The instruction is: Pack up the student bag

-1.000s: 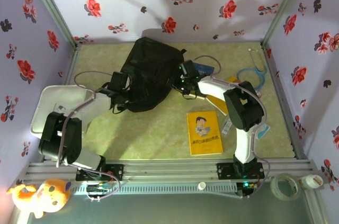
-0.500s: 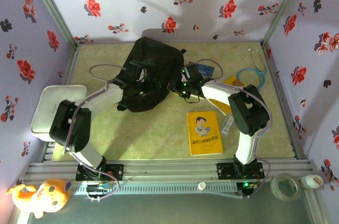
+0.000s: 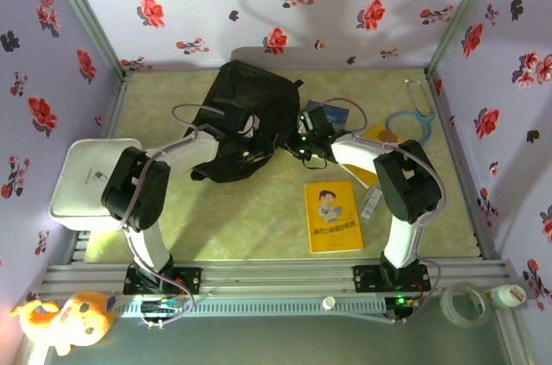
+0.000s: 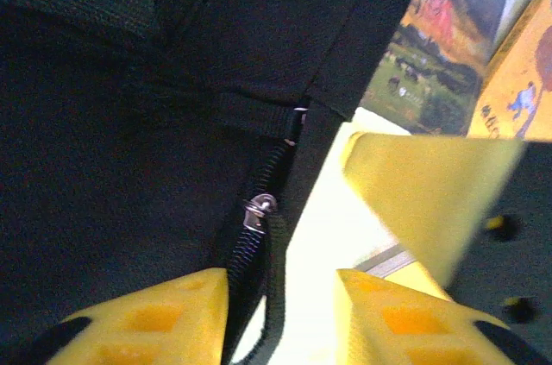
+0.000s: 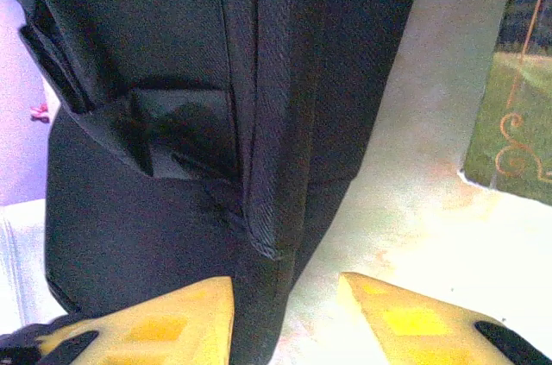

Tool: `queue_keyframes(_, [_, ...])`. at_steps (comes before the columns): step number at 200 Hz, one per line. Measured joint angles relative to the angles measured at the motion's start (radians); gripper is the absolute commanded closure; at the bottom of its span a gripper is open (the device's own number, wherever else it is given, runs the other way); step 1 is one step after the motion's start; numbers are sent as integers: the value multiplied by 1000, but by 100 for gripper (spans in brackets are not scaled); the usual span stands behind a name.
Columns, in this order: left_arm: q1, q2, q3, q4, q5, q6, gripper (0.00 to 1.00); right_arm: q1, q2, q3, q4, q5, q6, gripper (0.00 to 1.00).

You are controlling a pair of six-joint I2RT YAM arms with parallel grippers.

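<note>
The student bag [image 3: 246,106] lies on the table [image 3: 259,218] towards the far side, left of centre, rounded end away from the arms; both arms meet at its right-hand edge.

The left arm [image 3: 138,192] rises from its base, folds at the elbow over the table's left side, and stretches its forearm up and to the right across the lower part of the bag; the left pincer [image 3: 252,147] sits over the black fabric near the bag's lower right edge. From the left wrist, the left pincer [image 4: 280,283] has its jaws apart astride the bag's [image 4: 129,123] zipped edge; the zip slider [image 4: 256,207] lies just ahead of the fingertips; one finger is against the fabric, and a strip of bare table shows between the edge and the other finger, so nothing is clamped.

The right arm [image 3: 405,179] stands bent at the elbow on the right and reaches leftwards; the right pincer [image 3: 302,136] is at the bag's right edge, close to the left one. From the right wrist, the right pincer [image 5: 285,283] is likewise parted around a seam of the bag [image 5: 155,80], with pale table visible between fabric and the far finger.

A yellow book [image 3: 332,216] lies flat on the table between the arms, apart from the bag.
</note>
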State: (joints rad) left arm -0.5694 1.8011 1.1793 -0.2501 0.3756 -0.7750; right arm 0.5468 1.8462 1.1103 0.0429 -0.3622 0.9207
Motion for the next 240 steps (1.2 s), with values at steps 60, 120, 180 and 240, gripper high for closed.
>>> queue_keyframes(60, [0, 38, 44, -58, -1, 50, 84, -6, 0, 0, 17, 4, 16, 64])
queue_keyframes(120, [13, 14, 45, -77, 0, 72, 85, -6, 14, 41, 5, 3, 14, 64])
queue_keyframes(180, [30, 4, 44, -76, 8, 72, 99, -6, 53, 69, -6, 0, 14, 64])
queue_keyframes(240, [63, -17, 8, -79, 11, 80, 100, -5, 111, 134, -75, 10, -8, 81])
